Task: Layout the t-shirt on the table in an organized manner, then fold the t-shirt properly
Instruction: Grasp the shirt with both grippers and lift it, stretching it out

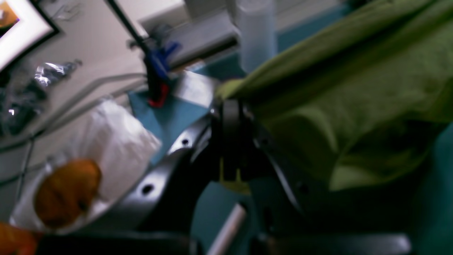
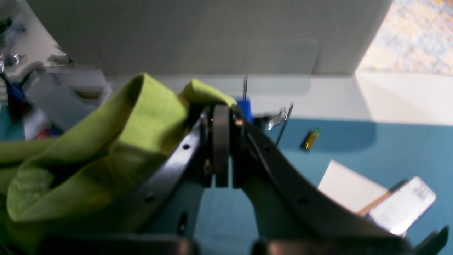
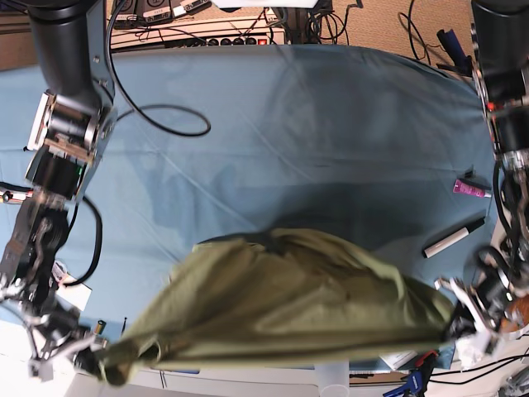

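The t-shirt (image 3: 281, 298) hangs stretched over the table's (image 3: 314, 124) near edge, the left gripper (image 1: 230, 117) and right gripper (image 2: 221, 120) each pinching a corner. Soft, light cotton (it sags midway); corners or hems look the best holds.

Pale grey wall panel (image 2: 198, 35) behind, patterned sunlit surface (image 2: 410, 35) at upper right, brown floor (image 3: 388, 25) with tangled black cables (image 3: 331, 21), power strip (image 3: 198, 37)
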Robot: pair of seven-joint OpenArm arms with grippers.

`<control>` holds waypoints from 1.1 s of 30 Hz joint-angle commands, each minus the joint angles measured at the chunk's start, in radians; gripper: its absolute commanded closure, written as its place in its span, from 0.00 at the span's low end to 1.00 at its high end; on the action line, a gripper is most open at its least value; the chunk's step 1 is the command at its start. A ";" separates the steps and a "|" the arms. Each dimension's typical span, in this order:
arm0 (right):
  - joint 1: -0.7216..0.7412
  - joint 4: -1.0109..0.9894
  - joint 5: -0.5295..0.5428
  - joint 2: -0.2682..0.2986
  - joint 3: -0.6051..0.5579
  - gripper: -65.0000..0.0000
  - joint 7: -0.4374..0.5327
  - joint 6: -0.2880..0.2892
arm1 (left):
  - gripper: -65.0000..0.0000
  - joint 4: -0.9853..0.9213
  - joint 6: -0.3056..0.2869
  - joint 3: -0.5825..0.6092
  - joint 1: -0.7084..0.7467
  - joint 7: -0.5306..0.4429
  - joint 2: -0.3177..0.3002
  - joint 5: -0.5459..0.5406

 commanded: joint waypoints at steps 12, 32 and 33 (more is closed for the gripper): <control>0.166 0.007 0.045 0.021 0.010 1.00 -0.053 -0.005 | 1.00 -0.019 -0.034 -0.011 -0.284 0.147 -0.275 -0.245; 0.243 0.006 0.143 0.018 0.109 1.00 -0.108 0.045 | 1.00 -0.021 -0.068 -0.011 -0.204 0.180 -0.312 -0.297; 0.243 0.006 0.143 0.018 0.106 1.00 -0.111 0.045 | 1.00 -0.021 -0.068 -0.011 -0.204 0.183 -0.312 -0.297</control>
